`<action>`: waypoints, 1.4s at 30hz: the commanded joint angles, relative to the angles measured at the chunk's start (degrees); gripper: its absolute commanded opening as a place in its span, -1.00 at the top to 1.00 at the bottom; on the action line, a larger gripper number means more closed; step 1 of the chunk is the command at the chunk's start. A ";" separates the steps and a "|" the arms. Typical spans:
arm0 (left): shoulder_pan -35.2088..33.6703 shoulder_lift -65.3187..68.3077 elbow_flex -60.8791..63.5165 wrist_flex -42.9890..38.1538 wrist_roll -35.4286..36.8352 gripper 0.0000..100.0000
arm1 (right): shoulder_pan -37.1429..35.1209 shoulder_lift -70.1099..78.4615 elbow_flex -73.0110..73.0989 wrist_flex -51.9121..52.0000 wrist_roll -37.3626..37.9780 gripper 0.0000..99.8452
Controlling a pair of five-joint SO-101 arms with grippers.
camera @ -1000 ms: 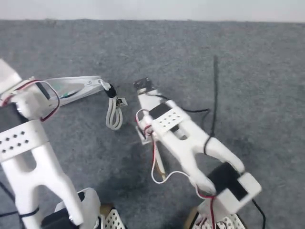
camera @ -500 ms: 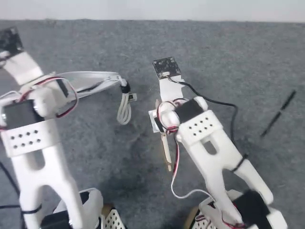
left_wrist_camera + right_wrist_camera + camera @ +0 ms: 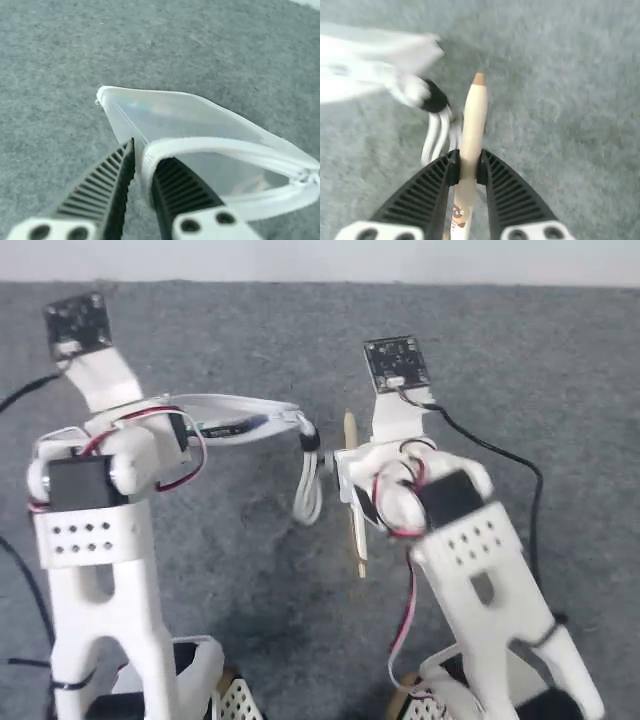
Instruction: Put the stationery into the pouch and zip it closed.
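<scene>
Two white plastic robot arms: left arm point(image 3: 95, 540), right arm point(image 3: 470, 560). Two small black camera boards point(image 3: 78, 322) point(image 3: 395, 360). One translucent soft-plastic zip pouch point(image 3: 240, 420). One bare-wood pencil point(image 3: 357, 540). One white looped cord point(image 3: 310, 490). One grey carpeted table point(image 3: 540, 360).

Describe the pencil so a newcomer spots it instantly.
On the grey felt table, find the right gripper. The pencil is clamped between its jaws: a slim, pale wooden stick, unlike the clear pouch and white loop beside it.

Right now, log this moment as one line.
left gripper: shut on pouch rim | right gripper: shut on pencil | pouch: mouth open | pencil: outside pouch
</scene>
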 commanded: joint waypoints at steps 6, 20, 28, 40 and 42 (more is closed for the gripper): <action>3.08 -0.88 -1.01 -2.29 -0.18 0.98 | -0.22 -14.55 -0.88 -1.80 0.18 0.99; 3.08 0.09 -1.10 -2.37 -0.18 0.98 | -9.80 -22.55 -0.70 -22.02 0.26 0.99; 3.08 0.09 -1.10 -2.37 -0.18 0.98 | -9.80 -22.46 0.70 -36.70 0.18 0.99; 2.90 0.09 -1.01 -2.37 -0.18 0.98 | -9.71 -21.14 28.66 -86.20 0.53 0.99; 2.99 0.09 -1.01 -2.37 -0.18 0.98 | -9.71 -18.77 29.89 -90.51 0.53 0.99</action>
